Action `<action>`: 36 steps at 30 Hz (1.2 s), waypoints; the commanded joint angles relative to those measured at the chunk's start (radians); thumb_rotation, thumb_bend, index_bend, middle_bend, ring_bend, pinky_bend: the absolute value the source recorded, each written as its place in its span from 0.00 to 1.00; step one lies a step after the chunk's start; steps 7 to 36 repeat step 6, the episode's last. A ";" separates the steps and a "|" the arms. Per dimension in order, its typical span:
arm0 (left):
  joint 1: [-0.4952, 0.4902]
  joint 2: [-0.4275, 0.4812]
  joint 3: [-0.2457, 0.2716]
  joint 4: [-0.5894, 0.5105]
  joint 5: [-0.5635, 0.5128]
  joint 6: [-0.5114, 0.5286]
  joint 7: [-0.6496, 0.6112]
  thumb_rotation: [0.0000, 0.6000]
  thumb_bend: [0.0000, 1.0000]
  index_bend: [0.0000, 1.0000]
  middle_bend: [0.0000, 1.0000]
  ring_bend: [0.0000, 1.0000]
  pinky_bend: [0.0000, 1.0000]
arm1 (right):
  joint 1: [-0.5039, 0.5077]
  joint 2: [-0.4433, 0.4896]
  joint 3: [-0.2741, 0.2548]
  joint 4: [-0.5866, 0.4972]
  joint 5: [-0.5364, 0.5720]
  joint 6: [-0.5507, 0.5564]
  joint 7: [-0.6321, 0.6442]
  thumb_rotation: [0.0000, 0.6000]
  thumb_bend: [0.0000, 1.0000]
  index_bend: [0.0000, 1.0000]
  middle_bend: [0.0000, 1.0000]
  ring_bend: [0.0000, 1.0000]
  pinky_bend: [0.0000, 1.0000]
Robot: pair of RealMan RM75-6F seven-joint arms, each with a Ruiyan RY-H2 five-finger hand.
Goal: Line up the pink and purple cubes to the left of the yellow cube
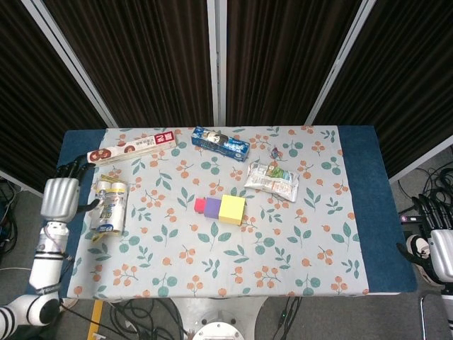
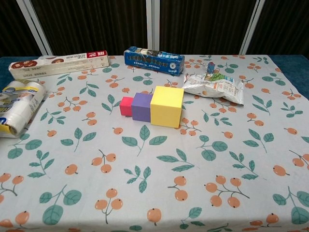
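The table (image 1: 362, 212) under its floral cloth carries the yellow cube (image 2: 166, 106), with the purple cube (image 2: 141, 107) touching its left face and the smaller pink cube (image 2: 126, 106) touching the purple, all in one row. The left hand (image 1: 60, 197) hangs off the table's left edge, well apart from the cubes, fingers spread and holding nothing. The right hand (image 1: 440, 249) is cut off at the head view's right border, but it is open and holding nothing.
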 commanded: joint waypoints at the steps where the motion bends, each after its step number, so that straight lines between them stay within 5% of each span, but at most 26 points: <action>1: 0.083 0.048 0.049 -0.079 0.031 0.070 0.020 1.00 0.15 0.29 0.22 0.22 0.23 | -0.001 -0.006 -0.003 -0.002 0.000 0.001 -0.010 1.00 0.11 0.00 0.04 0.00 0.03; 6: 0.160 0.071 0.082 -0.144 0.056 0.127 0.036 1.00 0.15 0.29 0.22 0.22 0.21 | -0.001 -0.013 -0.006 -0.008 0.002 -0.005 -0.015 1.00 0.11 0.00 0.04 0.00 0.03; 36: 0.160 0.071 0.082 -0.144 0.056 0.127 0.036 1.00 0.15 0.29 0.22 0.22 0.21 | -0.001 -0.013 -0.006 -0.008 0.002 -0.005 -0.015 1.00 0.11 0.00 0.04 0.00 0.03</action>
